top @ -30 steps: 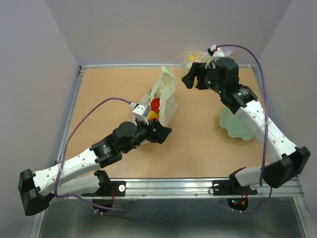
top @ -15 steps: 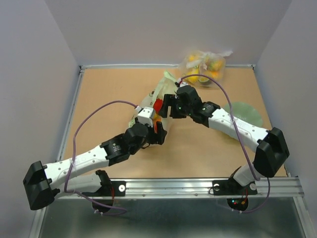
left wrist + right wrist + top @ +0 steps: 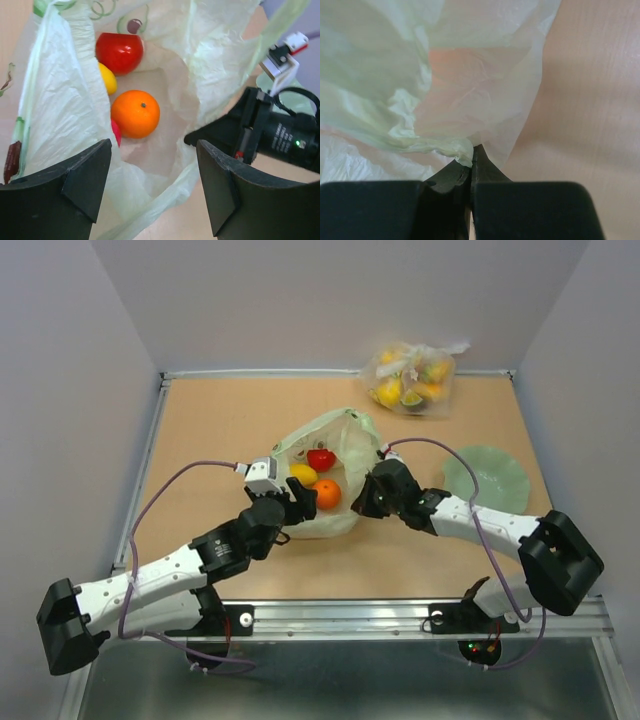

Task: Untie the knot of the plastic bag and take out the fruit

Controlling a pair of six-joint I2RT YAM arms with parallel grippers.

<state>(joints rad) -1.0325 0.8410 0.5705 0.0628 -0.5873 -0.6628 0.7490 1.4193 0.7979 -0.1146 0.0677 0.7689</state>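
Note:
The pale green plastic bag (image 3: 340, 440) lies in the middle of the table with its mouth spread wide; no knot shows. Inside lie fruit: a red apple (image 3: 321, 459), a yellow one (image 3: 303, 474) and an orange (image 3: 327, 493). The left wrist view shows the orange (image 3: 135, 113), the apple (image 3: 119, 51) and the yellow fruit (image 3: 107, 78) beyond the bag's near rim. My left gripper (image 3: 298, 504) stands open at the bag's left front edge, with nothing between its fingers (image 3: 80, 175). My right gripper (image 3: 360, 502) is shut on the bag's right edge (image 3: 462, 152).
A clear bag (image 3: 410, 375) of yellow fruit sits at the back right against the wall. A pale green plate (image 3: 487, 478) lies behind the right arm. A raised metal rail (image 3: 150, 455) edges the table.
My right arm swung from the back right down to the bag and shut on its right edge. The bag went from bunched upright to spread open. The left gripper stayed open at it.

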